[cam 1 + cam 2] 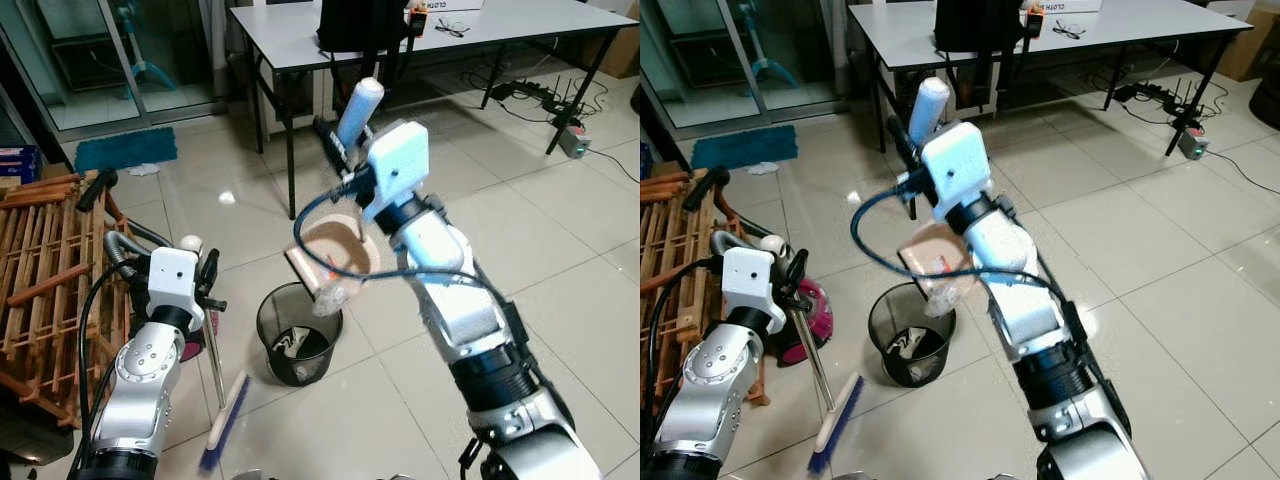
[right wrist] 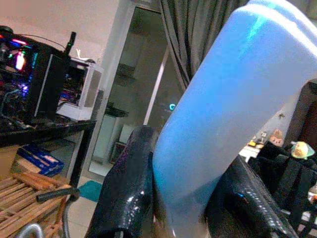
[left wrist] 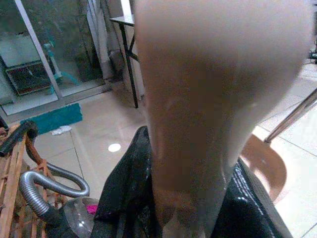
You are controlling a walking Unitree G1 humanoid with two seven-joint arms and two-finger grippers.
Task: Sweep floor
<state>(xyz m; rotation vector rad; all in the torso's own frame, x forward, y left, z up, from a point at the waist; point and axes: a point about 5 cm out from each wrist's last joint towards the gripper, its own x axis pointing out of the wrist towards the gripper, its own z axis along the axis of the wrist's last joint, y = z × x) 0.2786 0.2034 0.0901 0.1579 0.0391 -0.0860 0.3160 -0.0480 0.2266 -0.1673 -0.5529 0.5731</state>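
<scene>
Bright even indoor light, tile glare, wrist close-ups blurred

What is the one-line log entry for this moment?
left gripper: shut on metal-handled broom | right gripper: shut on tilted dustpan above black mesh bin

Little text can be read with confidence. A white box (image 1: pixel 1072 5) at the far edge of the grey table (image 1: pixel 1160 30) bears dark lettering cut off by the frame; the letters that show read 'CLOTH'. No other labels, brands or numbers are legible.
</scene>
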